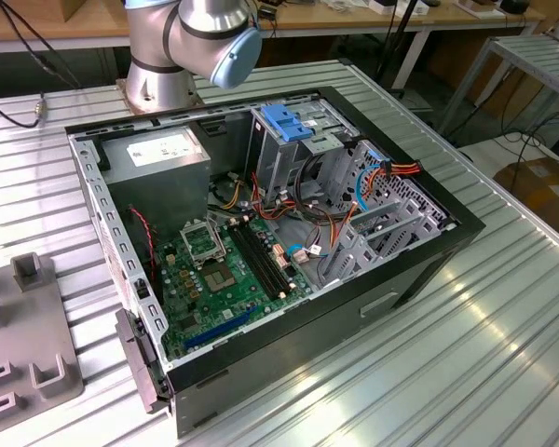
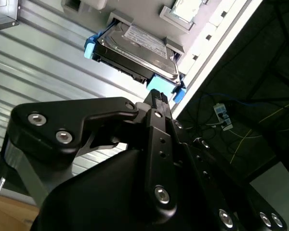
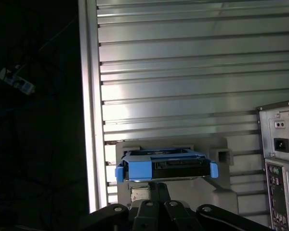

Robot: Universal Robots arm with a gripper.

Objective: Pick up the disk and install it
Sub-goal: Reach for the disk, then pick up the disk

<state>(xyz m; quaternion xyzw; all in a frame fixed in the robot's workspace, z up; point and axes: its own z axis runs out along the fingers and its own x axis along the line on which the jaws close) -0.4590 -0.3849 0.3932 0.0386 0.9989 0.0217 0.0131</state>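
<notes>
The disk (image 2: 135, 45) is a flat grey-silver drive with a white label, framed by a bright blue bracket (image 2: 161, 89). In both wrist views it rests on a light grey holder (image 3: 216, 156) on the ribbed metal table, close to the table's edge. The black gripper (image 2: 156, 98) is right at one short end of the disk, against the blue bracket. In the first wrist view the disk (image 3: 166, 166) lies edge-on just beyond the gripper (image 3: 149, 187). In the exterior view the open computer case (image 1: 429, 270) lies on its side, with the arm's base (image 1: 163, 79) behind it.
A blue-fronted drive cage (image 1: 289, 121), a grey power-supply box (image 1: 158, 158), cables and a green motherboard (image 1: 224, 270) sit inside the case. A grey holder block (image 1: 28, 326) stands at the exterior view's left. The case's rear panel (image 3: 279, 159) is beside the disk's holder. The table edge (image 3: 91, 120) drops off nearby.
</notes>
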